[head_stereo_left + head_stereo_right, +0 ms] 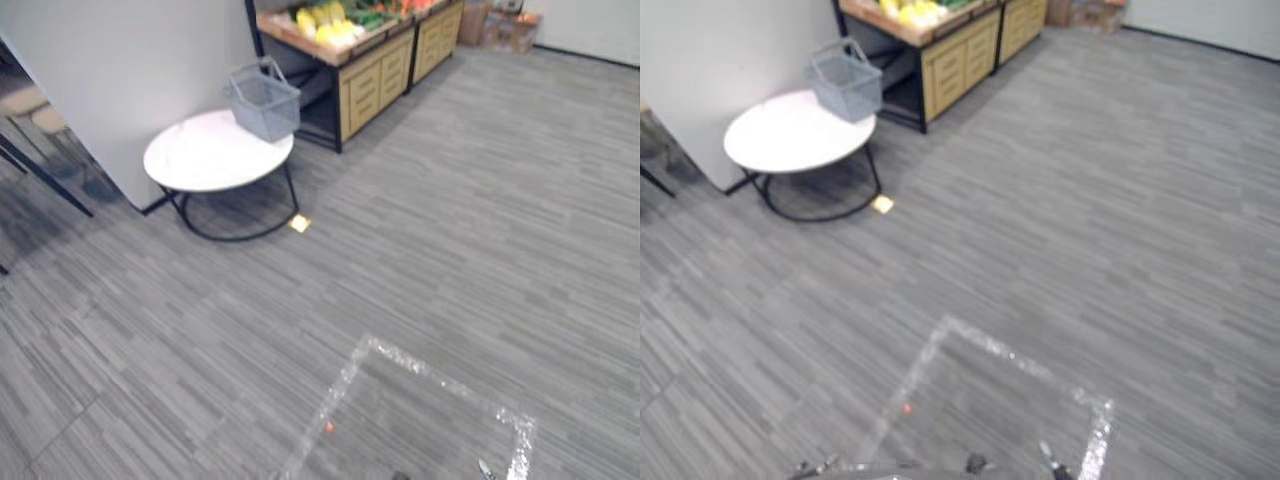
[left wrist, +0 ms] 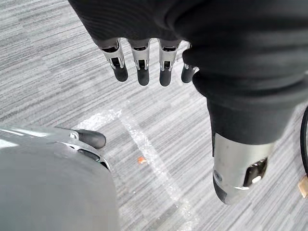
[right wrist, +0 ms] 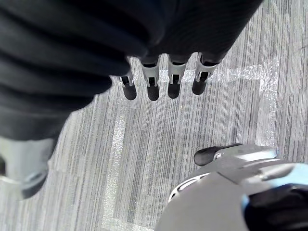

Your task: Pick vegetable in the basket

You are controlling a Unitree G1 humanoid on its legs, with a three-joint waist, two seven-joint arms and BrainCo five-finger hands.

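My left robot hand (image 2: 143,67) hangs open over the floor, with loose fingers and nothing in it. My right robot hand (image 3: 153,83) is the same, open with nothing in it. Below them is a tape square (image 1: 420,400) on the floor. Well apart from me is a round white bench (image 1: 205,158). The basket (image 1: 265,100) sits on its far rim, just beside a wood stand (image 1: 375,70). The veg (image 1: 325,22) lie piled on top of the stand, yellow ones and green ones. The basket stands upright with its open top facing up and its handle raised. The veg are too small here to tell which way they point or how their long sides lie. I think I could bump the bench when I walk up and knock the basket off that rim.
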